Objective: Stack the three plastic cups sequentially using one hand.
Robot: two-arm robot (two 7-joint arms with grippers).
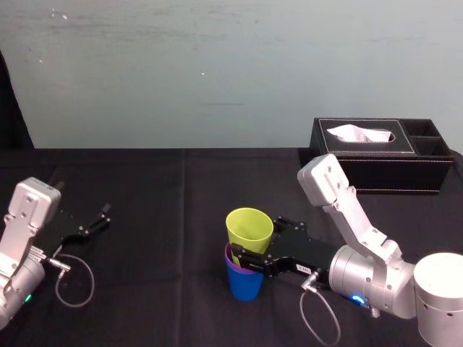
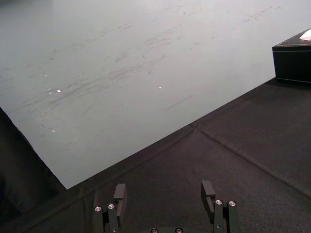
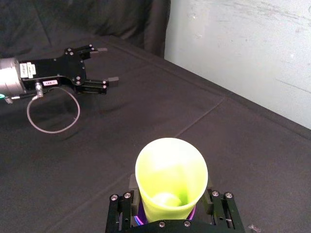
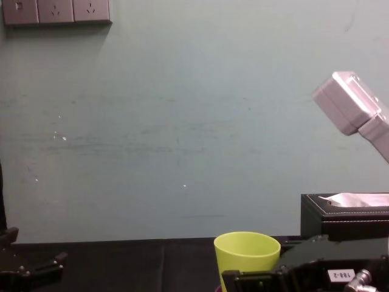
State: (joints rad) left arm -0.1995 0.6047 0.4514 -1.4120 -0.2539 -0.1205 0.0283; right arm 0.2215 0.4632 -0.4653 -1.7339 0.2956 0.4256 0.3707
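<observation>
Reaching in from the lower right of the head view, my right arm is bent at the elbow, forearm sloping steeply down. The right pincer (image 1: 257, 240) is clamped across the lime cup (image 1: 249, 228), one finger on each side. The cup sits bottom centre, nested in the purple cup (image 1: 230, 258), which is in the blue cup (image 1: 244, 283) on the black table (image 1: 159, 217). The right wrist view looks into the lime cup w/ a purple sliver; the head view adds the blue. The left pincer (image 1: 98, 220) is parked far left, fingers apart, holding nothing.
</observation>
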